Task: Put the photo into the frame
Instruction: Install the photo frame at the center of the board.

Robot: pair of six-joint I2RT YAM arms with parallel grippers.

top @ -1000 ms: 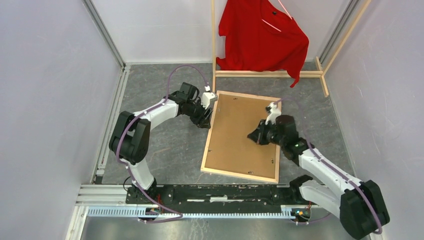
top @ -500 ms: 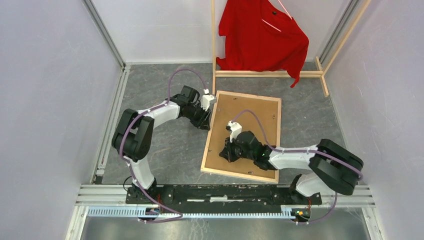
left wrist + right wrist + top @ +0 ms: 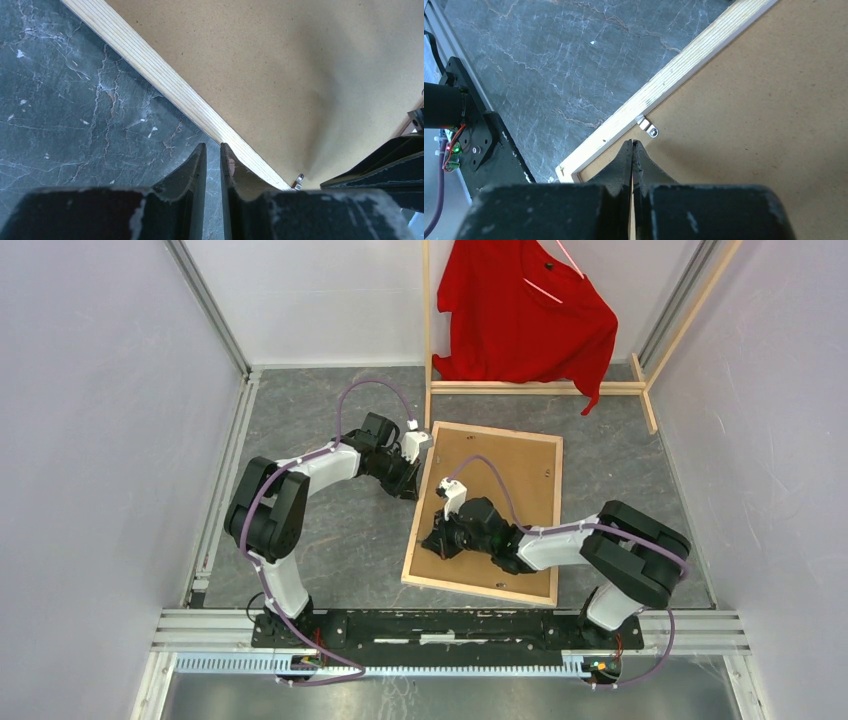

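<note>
Right wrist view: right fingers (image 3: 622, 167) shut, empty, beside the clip (image 3: 648, 128) on the frame (image 3: 674, 75), face-down mid desk (image 3: 330, 535); left fingers (image 3: 192, 172) slightly apart, empty, at its rail. Best nudge the clip sideways, gently. No photo visible.

A: What colour is the frame (image 3: 165, 85)?
B: Pale bare wood, its edge striped in thin ply layers. The backing board (image 3: 530, 480) is tan-brown, finely speckled.
A: And the table (image 3: 340, 540)?
B: Dark grey, marbled with thin white veins.
A: The small clip (image 3: 647, 127)?
B: Silver metal.
A: The shirt (image 3: 530, 310)?
B: Plain bright red; the rack (image 3: 540, 388) is light wood.
A: The arms?
B: The left arm (image 3: 320, 465) and right arm (image 3: 555, 545) are white with black joints; their cables (image 3: 343, 398) are purple. The left gripper (image 3: 212, 150) and right gripper (image 3: 632, 145) are black, scuffed whitish.
A: The walls (image 3: 100, 440)?
B: Pale lilac-grey.
</note>
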